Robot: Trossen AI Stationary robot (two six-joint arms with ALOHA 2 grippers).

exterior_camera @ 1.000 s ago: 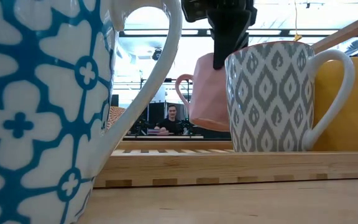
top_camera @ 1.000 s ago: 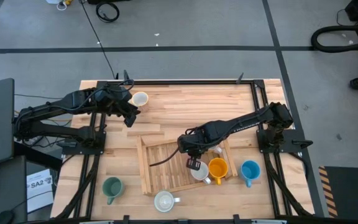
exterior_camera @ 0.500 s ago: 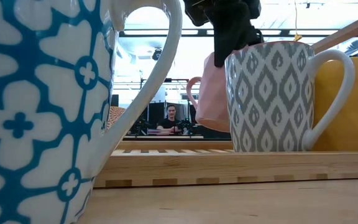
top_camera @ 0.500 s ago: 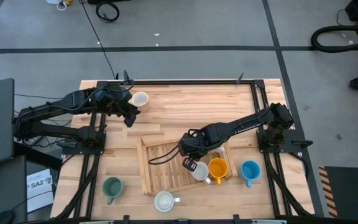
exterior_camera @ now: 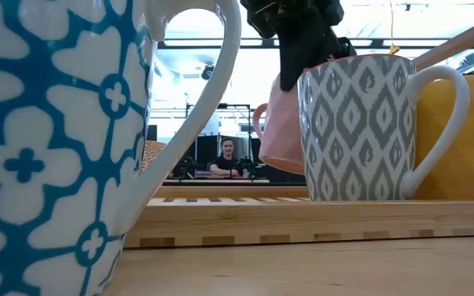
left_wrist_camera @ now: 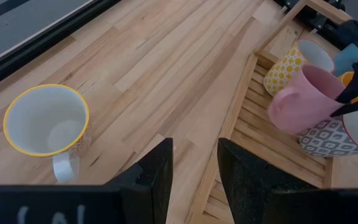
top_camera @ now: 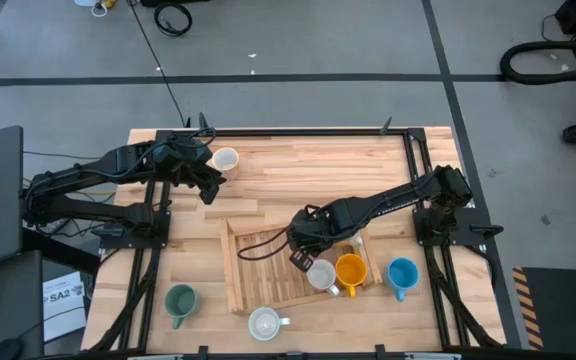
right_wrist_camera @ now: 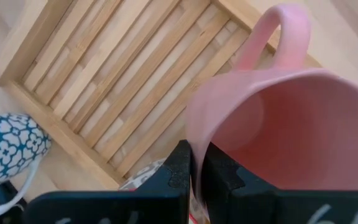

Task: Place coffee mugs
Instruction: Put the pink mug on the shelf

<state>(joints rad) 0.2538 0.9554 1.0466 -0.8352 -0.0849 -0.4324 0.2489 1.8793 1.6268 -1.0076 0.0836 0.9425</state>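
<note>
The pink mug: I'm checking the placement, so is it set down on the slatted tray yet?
No. The pink mug hangs tilted above the slatted tray, its rim pinched by the right end effector.

Right gripper [right_wrist_camera: 196,163] pinches pink mug [right_wrist_camera: 278,130] rim — above slatted tray [right_wrist_camera: 114,81] (wooden).

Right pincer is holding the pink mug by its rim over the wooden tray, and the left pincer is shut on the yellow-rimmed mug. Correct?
Not quite. The left pincer holds nothing: the left wrist view shows its fingers open, with the yellow-rimmed mug standing apart on the table. The rest is right: the right pincer grips the pink mug by its rim over the tray.
</note>
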